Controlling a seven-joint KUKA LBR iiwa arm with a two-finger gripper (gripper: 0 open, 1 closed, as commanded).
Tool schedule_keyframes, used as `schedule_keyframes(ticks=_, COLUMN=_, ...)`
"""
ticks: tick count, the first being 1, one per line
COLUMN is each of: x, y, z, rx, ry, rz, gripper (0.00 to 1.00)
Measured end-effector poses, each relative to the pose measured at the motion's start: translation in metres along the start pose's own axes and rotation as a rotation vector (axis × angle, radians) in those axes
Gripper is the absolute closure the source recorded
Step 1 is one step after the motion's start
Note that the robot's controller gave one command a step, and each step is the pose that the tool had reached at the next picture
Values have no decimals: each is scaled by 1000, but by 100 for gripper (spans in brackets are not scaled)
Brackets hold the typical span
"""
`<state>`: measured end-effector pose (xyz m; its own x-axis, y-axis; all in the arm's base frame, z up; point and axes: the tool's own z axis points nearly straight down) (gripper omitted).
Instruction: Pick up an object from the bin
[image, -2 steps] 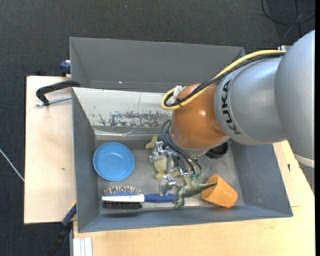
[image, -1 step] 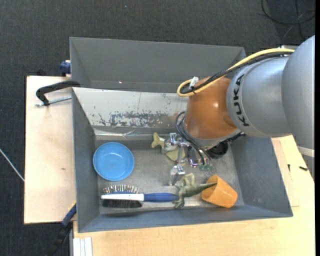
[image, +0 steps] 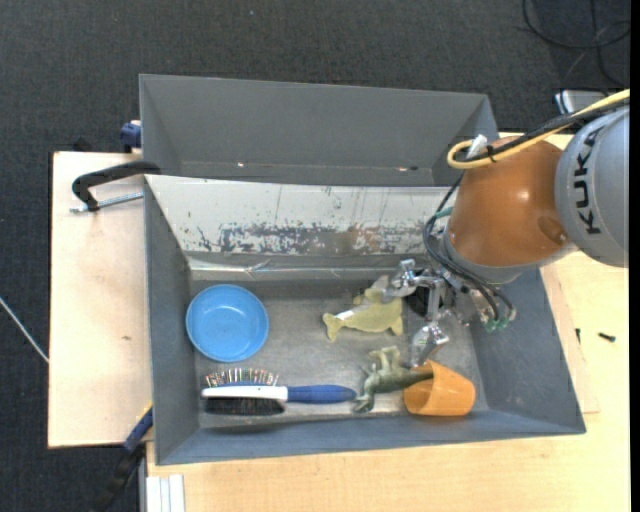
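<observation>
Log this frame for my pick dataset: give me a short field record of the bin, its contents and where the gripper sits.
container: grey metal bin
gripper: low in the bin's right part, at the right end of the pale yellow toy
grip state: cannot tell
nearest things: pale yellow toy, fish-like, mid bin; green toy figure just in front of it; orange cup on its side, front right
other things: blue bowl upright at left; brush with blue handle, along the front wall

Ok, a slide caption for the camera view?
KUKA arm's end effector at the right of the grey bin, beside a pale yellow fish-shaped toy, an orange cup nearby.
</observation>
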<state>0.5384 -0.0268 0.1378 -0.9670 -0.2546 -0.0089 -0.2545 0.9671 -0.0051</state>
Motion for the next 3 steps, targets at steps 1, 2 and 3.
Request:
schedule_keyframes(ticks=1, x=-61, y=9, z=47, rx=-6, ry=-4, rz=111, gripper=0)
schedule_keyframes(ticks=2, x=-60, y=7, z=46, rx=-5, ry=-2, rz=113, gripper=100)
schedule_keyframes(ticks=3, x=-63, y=15, z=-82, rx=-3, ry=-3, rz=-139, gripper=100)
